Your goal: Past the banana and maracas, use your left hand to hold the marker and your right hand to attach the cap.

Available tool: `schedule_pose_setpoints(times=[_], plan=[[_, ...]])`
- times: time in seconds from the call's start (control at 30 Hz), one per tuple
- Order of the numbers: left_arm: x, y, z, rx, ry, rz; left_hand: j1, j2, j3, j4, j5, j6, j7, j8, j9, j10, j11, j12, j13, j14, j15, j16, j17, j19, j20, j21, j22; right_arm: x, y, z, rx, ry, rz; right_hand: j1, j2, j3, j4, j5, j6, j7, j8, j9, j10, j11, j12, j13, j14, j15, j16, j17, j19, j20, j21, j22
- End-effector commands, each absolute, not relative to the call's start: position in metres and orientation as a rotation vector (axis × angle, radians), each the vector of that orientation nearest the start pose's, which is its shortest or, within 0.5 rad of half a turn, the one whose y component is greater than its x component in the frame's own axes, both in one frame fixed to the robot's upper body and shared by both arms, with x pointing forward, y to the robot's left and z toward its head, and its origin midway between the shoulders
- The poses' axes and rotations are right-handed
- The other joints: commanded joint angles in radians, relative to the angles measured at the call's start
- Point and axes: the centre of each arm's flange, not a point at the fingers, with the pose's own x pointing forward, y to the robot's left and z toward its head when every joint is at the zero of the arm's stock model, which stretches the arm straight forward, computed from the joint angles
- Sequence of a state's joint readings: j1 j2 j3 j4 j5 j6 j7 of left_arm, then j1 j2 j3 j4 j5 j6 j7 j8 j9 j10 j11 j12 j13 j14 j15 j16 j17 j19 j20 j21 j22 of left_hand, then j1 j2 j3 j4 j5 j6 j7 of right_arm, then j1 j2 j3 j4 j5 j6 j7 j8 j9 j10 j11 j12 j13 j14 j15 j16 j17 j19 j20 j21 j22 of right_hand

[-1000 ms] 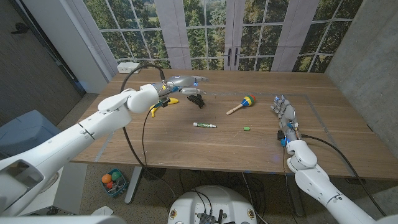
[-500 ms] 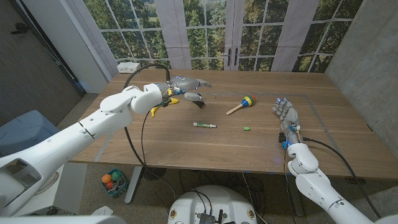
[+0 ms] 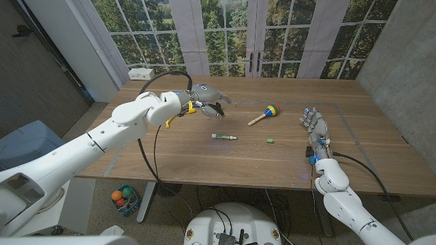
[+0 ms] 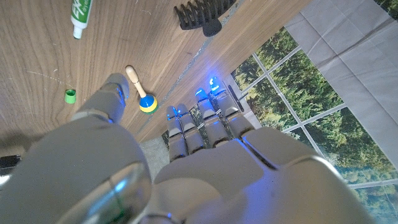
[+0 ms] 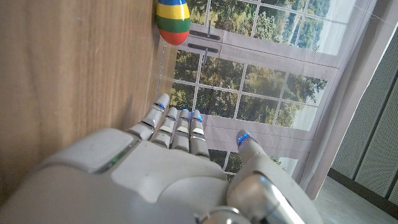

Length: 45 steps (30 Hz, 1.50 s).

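Note:
The white marker (image 3: 223, 137) with green print lies uncapped near the table's middle, and its small green cap (image 3: 270, 141) lies apart to its right. My left hand (image 3: 208, 95) hovers open above the far left of the table, behind the marker, with the banana (image 3: 191, 107) partly hidden under its wrist. The maraca (image 3: 264, 114) lies right of that hand. My right hand (image 3: 315, 126) stands open at the right, well clear of the cap. The left wrist view shows the marker (image 4: 81, 15), cap (image 4: 70, 95) and maraca (image 4: 140, 92) beyond my left hand (image 4: 186, 155). In the right wrist view the maraca (image 5: 173, 22) lies past my right hand (image 5: 174, 168).
A black hair claw clip lies just under the left hand's fingers, and shows too in the left wrist view (image 4: 202, 14). A white power strip (image 3: 141, 72) sits at the table's back left corner. A black cable (image 3: 146, 146) loops from the left arm.
My left hand has drifted a little to the right, over the black hair claw clip. The right hand, marker and cap have stayed put.

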<state>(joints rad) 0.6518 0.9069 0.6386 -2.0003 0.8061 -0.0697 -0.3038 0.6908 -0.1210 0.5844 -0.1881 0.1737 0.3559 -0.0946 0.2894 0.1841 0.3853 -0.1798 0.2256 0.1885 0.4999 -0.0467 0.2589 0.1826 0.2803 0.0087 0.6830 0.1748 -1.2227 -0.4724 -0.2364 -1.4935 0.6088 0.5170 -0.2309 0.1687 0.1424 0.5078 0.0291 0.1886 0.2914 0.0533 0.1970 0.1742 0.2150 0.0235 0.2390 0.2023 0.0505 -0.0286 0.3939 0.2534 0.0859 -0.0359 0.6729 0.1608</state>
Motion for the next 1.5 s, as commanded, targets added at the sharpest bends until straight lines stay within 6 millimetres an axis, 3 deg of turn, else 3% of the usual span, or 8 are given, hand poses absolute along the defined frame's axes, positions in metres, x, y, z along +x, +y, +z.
schedule_pose_setpoints(times=[0.03, 0.33, 0.57, 0.87, 1.07, 1.17, 1.3, 1.5], plan=[[0.527, 0.141, 0.068, 2.048, -0.844, -0.209, 0.078, 0.001, -0.04, 0.01, 0.0, 0.034, 0.003, 0.011, 0.002, 0.05, -0.019, 0.002, 0.005, 0.121, -0.173, 0.046, 0.019, 0.064, -0.027, 0.009, 0.008, 0.57, -0.324, -0.137, 0.239, -0.661, -0.084, -0.005, 0.017, -0.004, -0.001, -0.002, 0.013, 0.002, 0.002, 0.006, 0.016, 0.005, 0.002, 0.004, 0.016, 0.002, 0.008, 0.005, 0.013, -0.03, -0.003, 0.003], [0.531, 0.141, 0.066, 2.063, -0.814, -0.216, 0.116, 0.012, -0.114, 0.022, 0.003, 0.041, 0.016, 0.002, 0.003, 0.055, -0.025, -0.013, 0.007, 0.26, -0.18, 0.124, 0.063, 0.146, -0.066, 0.035, 0.017, 0.571, -0.323, -0.137, 0.243, -0.664, -0.088, -0.009, 0.015, -0.008, 0.0, -0.002, 0.024, 0.004, 0.004, 0.006, 0.022, 0.007, 0.002, 0.004, 0.03, 0.004, 0.012, 0.006, 0.03, -0.024, -0.006, 0.004], [0.536, 0.142, 0.062, 2.069, -0.807, -0.21, 0.127, 0.011, -0.137, 0.021, 0.004, 0.043, 0.013, -0.001, 0.004, 0.056, -0.032, -0.015, 0.008, 0.297, -0.179, 0.158, 0.091, 0.141, -0.067, 0.035, 0.02, 0.57, -0.322, -0.138, 0.244, -0.668, -0.094, -0.011, 0.014, -0.009, 0.001, -0.002, 0.031, 0.005, 0.005, 0.007, 0.029, 0.008, 0.003, 0.005, 0.043, 0.008, 0.015, 0.006, 0.044, -0.02, -0.008, 0.004], [0.538, 0.141, 0.051, 2.093, -0.802, -0.185, 0.12, 0.006, -0.244, 0.041, 0.016, -0.02, -0.021, -0.034, 0.008, -0.028, -0.029, -0.039, 0.015, -0.02, -0.156, 0.089, 0.166, 0.009, -0.04, 0.002, 0.035, 0.568, -0.324, -0.142, 0.254, -0.674, -0.109, -0.012, 0.013, -0.01, 0.0, -0.002, 0.044, 0.005, 0.007, 0.007, 0.045, 0.01, 0.006, 0.005, 0.064, 0.008, 0.021, 0.006, 0.064, -0.016, -0.011, 0.005], [0.538, 0.14, 0.043, 2.104, -0.805, -0.173, 0.112, -0.008, -0.298, 0.038, 0.031, -0.028, -0.057, -0.021, 0.011, -0.077, -0.036, -0.03, 0.016, -0.283, -0.037, -0.03, 0.149, -0.18, 0.043, -0.056, 0.036, 0.565, -0.325, -0.144, 0.258, -0.679, -0.116, -0.012, 0.011, -0.011, -0.002, -0.002, 0.055, 0.004, 0.01, 0.007, 0.055, 0.009, 0.009, 0.005, 0.076, 0.008, 0.024, 0.006, 0.075, -0.014, -0.011, 0.005], [0.538, 0.139, 0.04, 2.099, -0.808, -0.176, 0.114, -0.006, -0.315, 0.039, 0.036, -0.015, -0.066, -0.007, 0.013, -0.063, -0.035, -0.021, 0.017, -0.312, -0.025, -0.046, 0.125, -0.303, 0.122, -0.114, 0.023, 0.563, -0.326, -0.146, 0.254, -0.68, -0.117, -0.011, 0.01, -0.011, -0.004, -0.002, 0.057, 0.005, 0.01, 0.007, 0.057, 0.01, 0.009, 0.005, 0.078, 0.008, 0.025, 0.005, 0.08, -0.012, -0.011, 0.005], [0.539, 0.139, 0.037, 2.083, -0.807, -0.188, 0.126, -0.003, -0.329, 0.037, 0.039, 0.048, -0.061, 0.034, 0.017, -0.023, -0.038, -0.012, 0.02, -0.347, -0.013, -0.059, 0.085, -0.401, 0.174, -0.179, 0.01, 0.561, -0.328, -0.148, 0.26, -0.68, -0.122, -0.011, 0.009, -0.012, -0.006, -0.003, 0.06, 0.005, 0.01, 0.007, 0.059, 0.01, 0.009, 0.006, 0.082, 0.009, 0.026, 0.006, 0.085, -0.01, -0.013, 0.005], [0.537, 0.138, 0.034, 2.046, -0.831, -0.192, 0.143, 0.0, -0.333, 0.033, 0.04, 0.117, -0.035, 0.076, 0.021, 0.061, -0.038, 0.005, 0.021, -0.366, 0.006, -0.062, 0.041, -0.415, 0.183, -0.213, 0.005, 0.558, -0.33, -0.15, 0.252, -0.68, -0.121, -0.009, 0.008, -0.013, -0.009, -0.003, 0.062, 0.006, 0.009, 0.008, 0.061, 0.01, 0.008, 0.006, 0.084, 0.013, 0.027, 0.006, 0.088, -0.009, -0.016, 0.006]])
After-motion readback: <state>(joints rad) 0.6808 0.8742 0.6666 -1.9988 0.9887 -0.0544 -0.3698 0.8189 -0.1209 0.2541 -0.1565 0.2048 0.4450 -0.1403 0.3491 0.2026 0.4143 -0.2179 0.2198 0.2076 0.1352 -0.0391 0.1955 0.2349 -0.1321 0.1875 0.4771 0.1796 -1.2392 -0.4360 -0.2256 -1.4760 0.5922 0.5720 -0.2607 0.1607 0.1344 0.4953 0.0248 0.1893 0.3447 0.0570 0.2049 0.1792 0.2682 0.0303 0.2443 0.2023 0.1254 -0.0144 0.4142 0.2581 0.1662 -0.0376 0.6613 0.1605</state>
